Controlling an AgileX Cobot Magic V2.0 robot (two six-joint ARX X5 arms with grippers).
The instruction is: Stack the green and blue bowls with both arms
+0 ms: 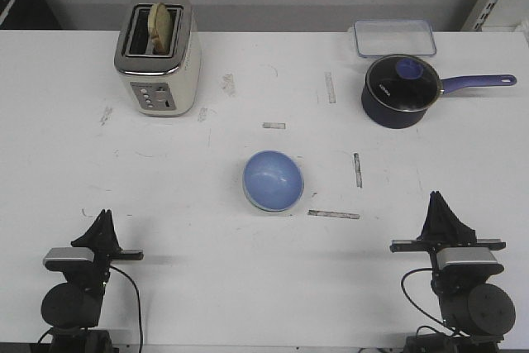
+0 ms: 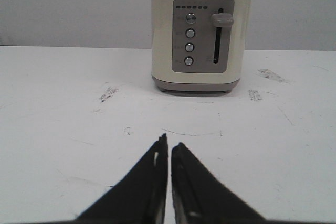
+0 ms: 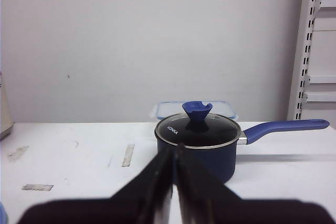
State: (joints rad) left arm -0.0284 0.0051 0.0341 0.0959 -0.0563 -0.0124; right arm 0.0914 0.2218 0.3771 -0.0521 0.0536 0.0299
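The light blue bowl (image 1: 274,179) lies in the middle of the table, its rounded side facing up. A thin paler rim shows along its near left edge; I cannot tell whether that is the green bowl beneath it. No separate green bowl is in view. My left gripper (image 1: 103,215) is shut and empty at the table's near left, well apart from the bowl; in the left wrist view (image 2: 168,142) its jaws are almost touching. My right gripper (image 1: 436,197) is shut and empty at the near right, and its closed jaws also show in the right wrist view (image 3: 175,148).
A cream toaster (image 1: 159,57) with bread in it stands at the back left, straight ahead of the left gripper (image 2: 198,32). A dark blue lidded saucepan (image 1: 401,91) with a long handle stands at the back right (image 3: 198,142). A clear lidded box (image 1: 394,37) lies behind it.
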